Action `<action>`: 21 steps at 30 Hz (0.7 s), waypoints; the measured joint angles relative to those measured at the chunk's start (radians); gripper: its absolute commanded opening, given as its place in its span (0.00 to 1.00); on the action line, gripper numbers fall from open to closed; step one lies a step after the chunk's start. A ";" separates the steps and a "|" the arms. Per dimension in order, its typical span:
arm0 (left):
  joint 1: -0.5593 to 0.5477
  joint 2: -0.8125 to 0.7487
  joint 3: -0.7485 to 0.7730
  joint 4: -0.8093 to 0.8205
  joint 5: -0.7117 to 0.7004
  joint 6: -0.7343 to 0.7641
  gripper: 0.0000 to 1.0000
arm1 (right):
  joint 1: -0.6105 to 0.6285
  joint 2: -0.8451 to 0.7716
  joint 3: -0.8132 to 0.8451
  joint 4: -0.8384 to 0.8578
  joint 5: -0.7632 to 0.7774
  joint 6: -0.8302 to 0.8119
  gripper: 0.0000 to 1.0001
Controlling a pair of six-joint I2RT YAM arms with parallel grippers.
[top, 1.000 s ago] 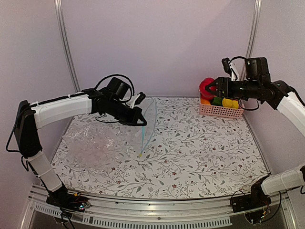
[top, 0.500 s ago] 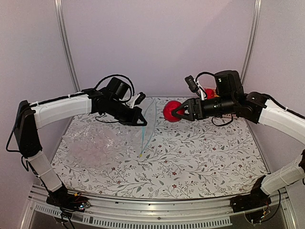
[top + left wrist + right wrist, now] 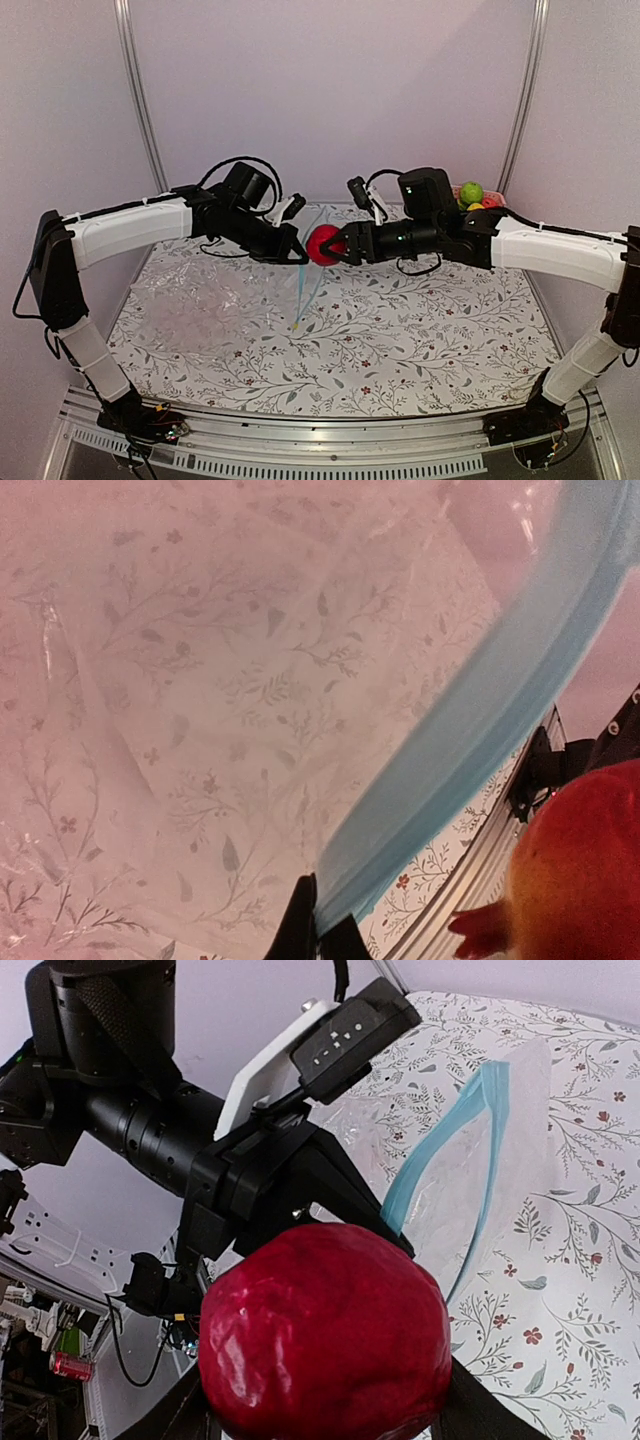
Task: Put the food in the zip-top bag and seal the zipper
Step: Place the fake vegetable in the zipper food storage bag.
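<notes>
**Top external view of a lifted bag mouth and a red fruit**

Shows, at far left, a clear, crinkly zip-top bag (image 3: 190, 300) sprawled on the floral-printed desk (image 3: 420, 330), with its mouth edge raised off the surface. Finds the left end effector (image 3: 297, 256) pinched fully closed on the zipper (image 3: 480, 710), a thin, smooth blue-teal strip curving down toward the desk. Confirms that pinch from the left wrist: black fingertips (image 3: 300, 925) nipping the strip's lower end, leaf print visible through the glossy film. Puts a round, shiny, deep-red fruit (image 3: 322, 245) just beside that end effector, at the raised mouth but outside the bag. Has the right end effector (image 3: 336, 246) spread wide around the red fruit, dark fingers (image 3: 480, 1415) pressed against both its sides. Leaves a smooth green fruit (image 3: 471, 192) at far right, in the basket behind the right arm.
</notes>
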 measured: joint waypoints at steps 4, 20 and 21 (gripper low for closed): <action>0.000 0.000 0.000 0.000 0.001 0.000 0.00 | 0.000 0.023 0.003 0.019 0.059 0.008 0.62; 0.001 -0.001 0.000 0.014 0.037 -0.001 0.00 | 0.000 0.076 0.044 -0.045 0.259 -0.011 0.62; 0.001 -0.001 0.000 0.018 0.044 -0.001 0.00 | 0.000 0.082 0.050 -0.048 0.258 -0.012 0.62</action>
